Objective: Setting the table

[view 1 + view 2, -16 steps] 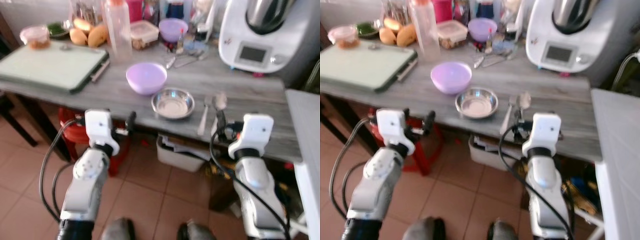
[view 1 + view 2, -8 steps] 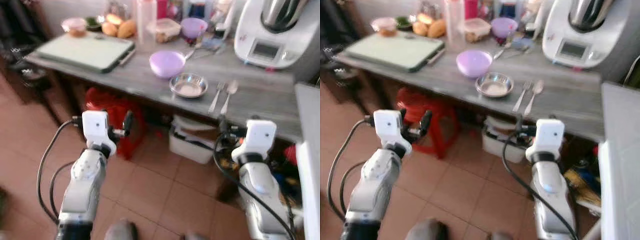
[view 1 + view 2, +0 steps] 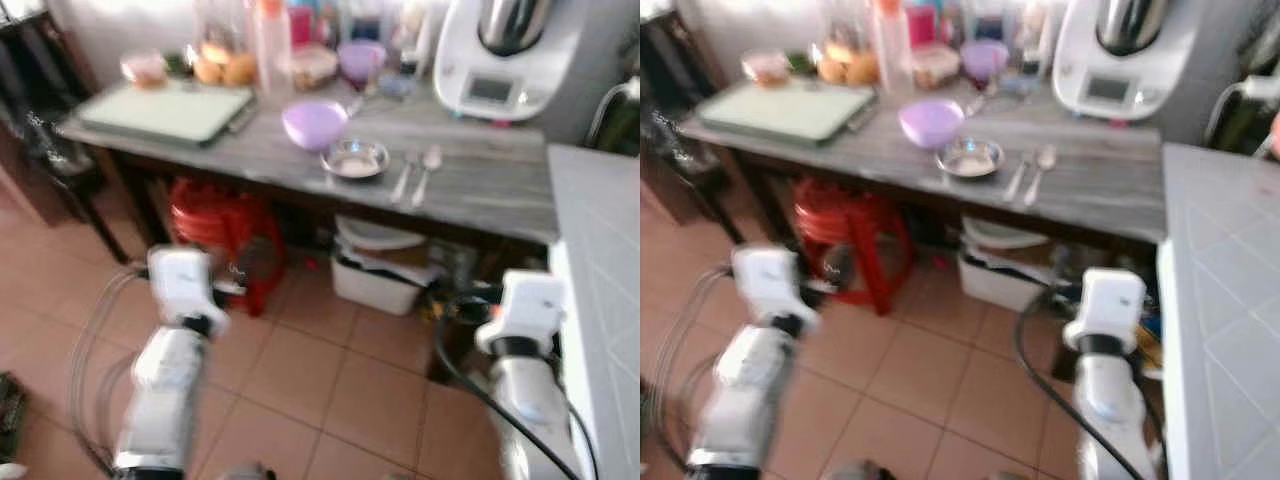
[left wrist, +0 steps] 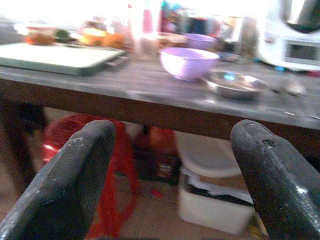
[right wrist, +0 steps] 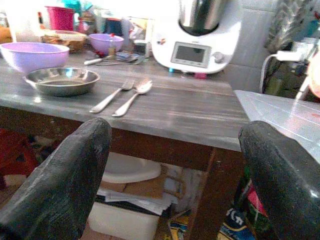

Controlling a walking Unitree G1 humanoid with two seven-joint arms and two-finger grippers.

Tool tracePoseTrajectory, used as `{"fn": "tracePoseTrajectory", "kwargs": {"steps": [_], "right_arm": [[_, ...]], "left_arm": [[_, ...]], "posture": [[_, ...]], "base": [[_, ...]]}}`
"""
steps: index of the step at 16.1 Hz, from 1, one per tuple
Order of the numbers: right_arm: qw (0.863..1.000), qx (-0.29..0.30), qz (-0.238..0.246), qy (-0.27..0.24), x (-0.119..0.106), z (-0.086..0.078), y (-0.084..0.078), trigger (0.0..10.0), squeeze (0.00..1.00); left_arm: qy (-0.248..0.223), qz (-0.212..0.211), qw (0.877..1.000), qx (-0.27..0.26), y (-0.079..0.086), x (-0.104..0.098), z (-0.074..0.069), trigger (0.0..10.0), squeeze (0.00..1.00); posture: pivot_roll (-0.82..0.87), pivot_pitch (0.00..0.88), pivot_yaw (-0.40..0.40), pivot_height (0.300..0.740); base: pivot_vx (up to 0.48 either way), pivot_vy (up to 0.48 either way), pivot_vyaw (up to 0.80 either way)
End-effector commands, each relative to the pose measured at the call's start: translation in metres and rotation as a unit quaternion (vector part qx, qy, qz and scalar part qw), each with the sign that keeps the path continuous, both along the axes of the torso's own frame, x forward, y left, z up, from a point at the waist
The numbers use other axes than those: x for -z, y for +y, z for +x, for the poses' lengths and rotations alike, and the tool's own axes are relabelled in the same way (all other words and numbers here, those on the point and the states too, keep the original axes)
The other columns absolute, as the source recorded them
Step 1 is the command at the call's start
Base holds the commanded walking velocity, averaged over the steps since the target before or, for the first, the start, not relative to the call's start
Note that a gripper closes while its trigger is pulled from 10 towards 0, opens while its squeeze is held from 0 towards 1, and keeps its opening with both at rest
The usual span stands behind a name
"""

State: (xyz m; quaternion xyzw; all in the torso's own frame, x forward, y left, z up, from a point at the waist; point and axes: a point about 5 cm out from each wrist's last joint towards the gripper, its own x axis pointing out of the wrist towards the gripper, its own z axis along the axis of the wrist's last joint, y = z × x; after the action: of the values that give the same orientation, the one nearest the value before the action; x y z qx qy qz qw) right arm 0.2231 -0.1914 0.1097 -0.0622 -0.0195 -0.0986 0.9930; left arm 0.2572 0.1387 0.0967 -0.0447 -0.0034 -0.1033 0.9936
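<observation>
On the grey wooden table (image 3: pixel 480 185) stand a purple bowl (image 3: pixel 314 122) and, just right of it, a small steel bowl (image 3: pixel 354 158). A fork (image 3: pixel 403 177) and a spoon (image 3: pixel 427 167) lie side by side right of the steel bowl. Both arms are held just above table height over the tiled floor, well short of the table's front edge. My left gripper (image 4: pixel 172 170) is open and empty, its fingers pointing at the table edge. My right gripper (image 5: pixel 175 170) is open and empty too, facing the fork (image 5: pixel 111 96) and spoon (image 5: pixel 132 96).
A green cutting board (image 3: pixel 165 110) lies at the table's left end, with bottles, containers and fruit behind it. A white kitchen machine (image 3: pixel 505 55) stands at the back right. Under the table are a red stool (image 3: pixel 222 225) and a white bin (image 3: pixel 385 275). A white tiled counter (image 3: pixel 600 260) borders the right.
The whole picture has shifted: the camera has backed away from the table, which now looks smaller and farther. Both grippers stay open and sit lower in the picture.
</observation>
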Motion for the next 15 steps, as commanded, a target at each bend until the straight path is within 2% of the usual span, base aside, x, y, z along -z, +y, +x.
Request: {"fn": "tracePoseTrajectory", "kwargs": {"steps": [1, 2, 8, 15], "right_arm": [[1.000, -0.002, 0.003, -0.010, -0.0030, -0.0008, 0.0037, 10.0, 0.00], [1.000, -0.004, 0.006, -0.010, -0.0019, -0.0015, 0.0045, 10.0, 0.00], [1.000, -0.013, 0.007, -0.006, -0.0005, -0.0030, 0.0028, 10.0, 0.00], [1.000, -0.025, 0.006, -0.011, -0.0042, -0.0005, 0.0033, 10.0, 0.00]], "left_arm": [[-0.013, 0.013, 1.000, 0.009, -0.0014, -0.0048, -0.0005, 10.0, 0.00], [-0.015, -0.002, 1.000, 0.017, -0.0033, -0.0060, -0.0002, 10.0, 0.00], [-0.018, -0.007, 1.000, 0.021, -0.0026, -0.0083, -0.0010, 10.0, 0.00], [-0.021, -0.013, 0.999, 0.031, -0.0045, -0.0117, -0.0022, 10.0, 0.00]], "posture": [[-0.05, 0.000, 0.011, 0.740], [-0.05, 0.000, 0.009, 0.740], [-0.05, 0.000, 0.007, 0.740], [-0.05, 0.000, 0.006, 0.740]], "base": [[0.000, 0.000, -0.42], [0.000, 0.000, -0.80], [0.000, 0.000, -0.80], [0.000, -0.343, 0.00]]}}
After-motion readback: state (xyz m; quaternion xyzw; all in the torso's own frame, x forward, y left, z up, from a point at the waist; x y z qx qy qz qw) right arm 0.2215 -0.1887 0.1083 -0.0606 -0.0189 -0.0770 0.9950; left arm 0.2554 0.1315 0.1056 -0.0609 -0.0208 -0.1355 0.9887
